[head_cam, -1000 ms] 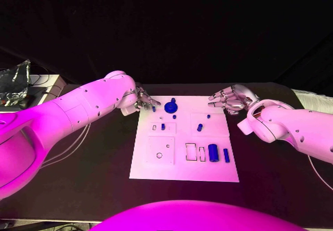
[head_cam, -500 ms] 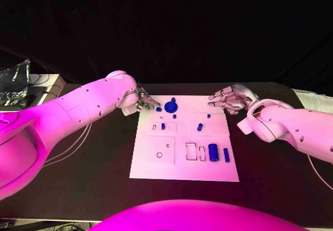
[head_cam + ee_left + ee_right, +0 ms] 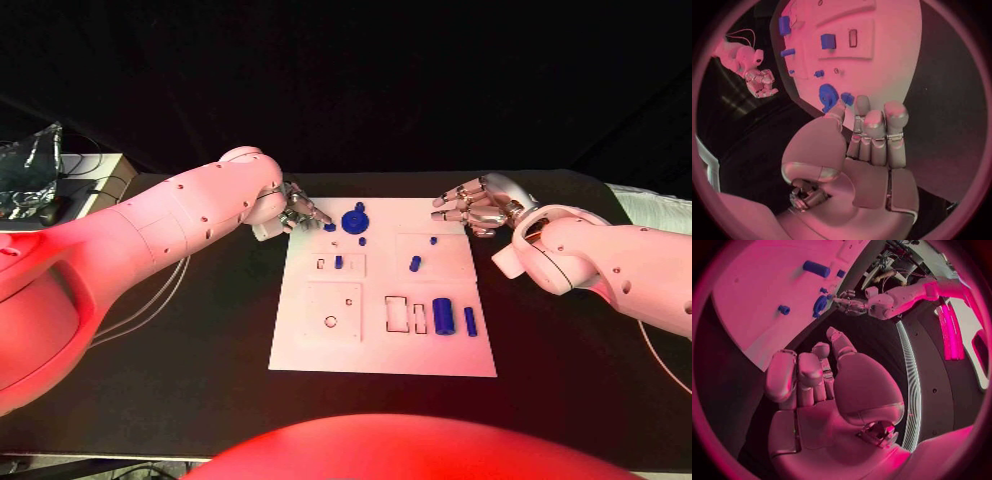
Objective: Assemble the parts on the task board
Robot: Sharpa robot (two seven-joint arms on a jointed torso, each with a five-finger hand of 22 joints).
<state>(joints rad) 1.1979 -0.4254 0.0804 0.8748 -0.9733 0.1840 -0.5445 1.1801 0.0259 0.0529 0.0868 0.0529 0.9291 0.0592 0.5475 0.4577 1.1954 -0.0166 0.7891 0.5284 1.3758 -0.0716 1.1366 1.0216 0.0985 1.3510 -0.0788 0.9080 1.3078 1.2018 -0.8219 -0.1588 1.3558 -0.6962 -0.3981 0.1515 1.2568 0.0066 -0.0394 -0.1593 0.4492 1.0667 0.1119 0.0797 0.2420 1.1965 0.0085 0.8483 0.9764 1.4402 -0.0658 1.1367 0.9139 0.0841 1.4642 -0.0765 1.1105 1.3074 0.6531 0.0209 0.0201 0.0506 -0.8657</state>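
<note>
While several blue parts (image 3: 443, 316) already sit in the lower-right slots of the board (image 3: 384, 360), most remains; further up, both the left hand (image 3: 302, 212) and right hand (image 3: 475, 207) flank its top edge, fingers loosely curled, holding nothing.

We see a white board (image 3: 335, 345) on a black table (image 3: 188, 350), and every small piece on the board is blue. Just past the fingertips of our silver left hand (image 3: 300, 213) sits a blue round knob (image 3: 356, 220) with a smaller blue peg (image 3: 330, 227) beside it. Farther from those fingers lie a blue block (image 3: 443, 316) and a slim blue bar (image 3: 470, 321). Our right hand (image 3: 476, 209) is silver as well, and both arms are white. Beyond the right hand's fingers, its wrist camera shows a blue cylinder (image 3: 816, 268) and a blue stud (image 3: 784, 309) on the white board.
</note>
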